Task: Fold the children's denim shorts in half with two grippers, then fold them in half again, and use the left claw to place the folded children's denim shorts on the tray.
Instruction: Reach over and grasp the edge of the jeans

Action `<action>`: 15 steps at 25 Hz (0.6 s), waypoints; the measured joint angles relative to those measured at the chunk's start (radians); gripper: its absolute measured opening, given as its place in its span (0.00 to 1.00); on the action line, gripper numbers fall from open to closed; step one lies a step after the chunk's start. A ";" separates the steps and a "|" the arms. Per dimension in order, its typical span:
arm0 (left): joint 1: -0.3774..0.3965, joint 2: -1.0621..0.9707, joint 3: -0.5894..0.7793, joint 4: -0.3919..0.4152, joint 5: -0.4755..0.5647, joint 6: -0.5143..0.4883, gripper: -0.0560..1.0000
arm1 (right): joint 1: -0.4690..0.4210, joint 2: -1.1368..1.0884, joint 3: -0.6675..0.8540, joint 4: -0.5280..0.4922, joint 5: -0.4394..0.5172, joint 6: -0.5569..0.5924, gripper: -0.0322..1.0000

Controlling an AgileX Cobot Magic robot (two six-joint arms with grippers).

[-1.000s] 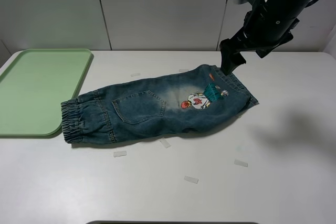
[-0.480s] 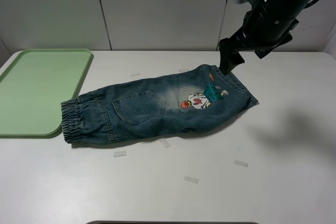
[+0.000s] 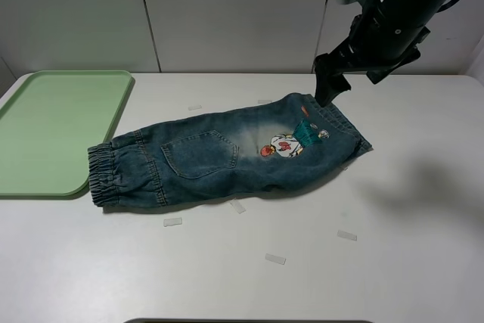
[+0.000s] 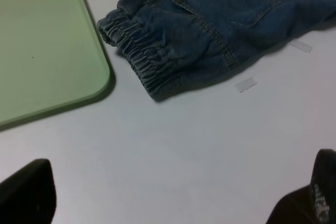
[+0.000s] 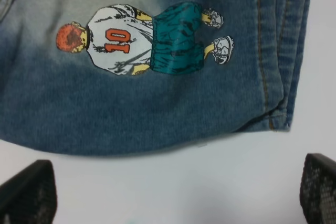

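Observation:
The children's denim shorts [image 3: 219,156] lie flat on the white table, folded lengthwise, pocket and cartoon patch [image 3: 286,144] facing up. The gathered waistband [image 3: 104,175] is at the left, next to the tray [image 3: 53,126]. My right gripper [image 3: 328,96] hovers over the far right leg hem, apart from the cloth. In the right wrist view the shorts [image 5: 157,87] fill the upper part of the picture and the gripper [image 5: 170,192] is open and empty. My left gripper [image 4: 168,198] is open and empty over bare table near the waistband [image 4: 142,56] and the tray's corner [image 4: 47,40]. The left arm is out of the exterior view.
Several small pale tape strips lie on the table around the shorts, such as one [image 3: 172,222] in front of the waistband and one [image 3: 275,259] further forward. A grey panelled wall [image 3: 227,13] stands behind the table.
My right gripper has stayed above the leg hem. The shorts and tray have not moved.

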 joint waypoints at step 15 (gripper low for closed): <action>0.007 0.000 0.000 -0.064 -0.003 0.001 0.96 | 0.000 0.000 0.000 0.008 -0.021 0.011 0.71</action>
